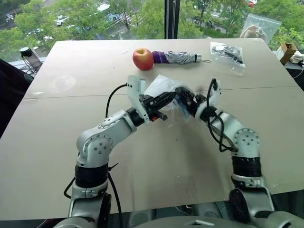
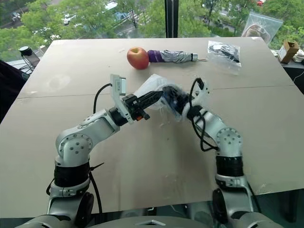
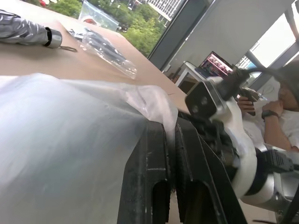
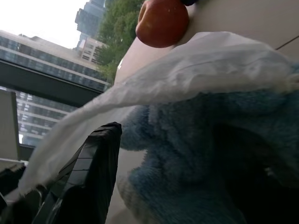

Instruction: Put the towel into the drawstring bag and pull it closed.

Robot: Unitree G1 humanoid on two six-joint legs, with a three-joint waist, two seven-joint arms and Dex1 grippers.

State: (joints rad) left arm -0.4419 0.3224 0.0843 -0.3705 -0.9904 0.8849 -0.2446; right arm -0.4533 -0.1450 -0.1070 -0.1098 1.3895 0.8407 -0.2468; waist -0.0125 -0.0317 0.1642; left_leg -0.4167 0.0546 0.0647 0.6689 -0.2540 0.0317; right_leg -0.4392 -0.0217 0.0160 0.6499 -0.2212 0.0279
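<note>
Right wrist view: towel (image 4: 201, 154) beside right claw (image 1: 186, 100).

Premises appear to be an office or lab space in an upper-floor building. A large pale worktable (image 1: 71, 156) stands against floor-to-ceiling windows (image 1: 95, 19); treetops and parked cars lie below at 12 o'clock, and high-rise blocks (image 4: 42, 70) stand outside. A seated person (image 3: 285, 116) and an open laptop (image 3: 216, 64) occupy a neighbouring desk.
</note>
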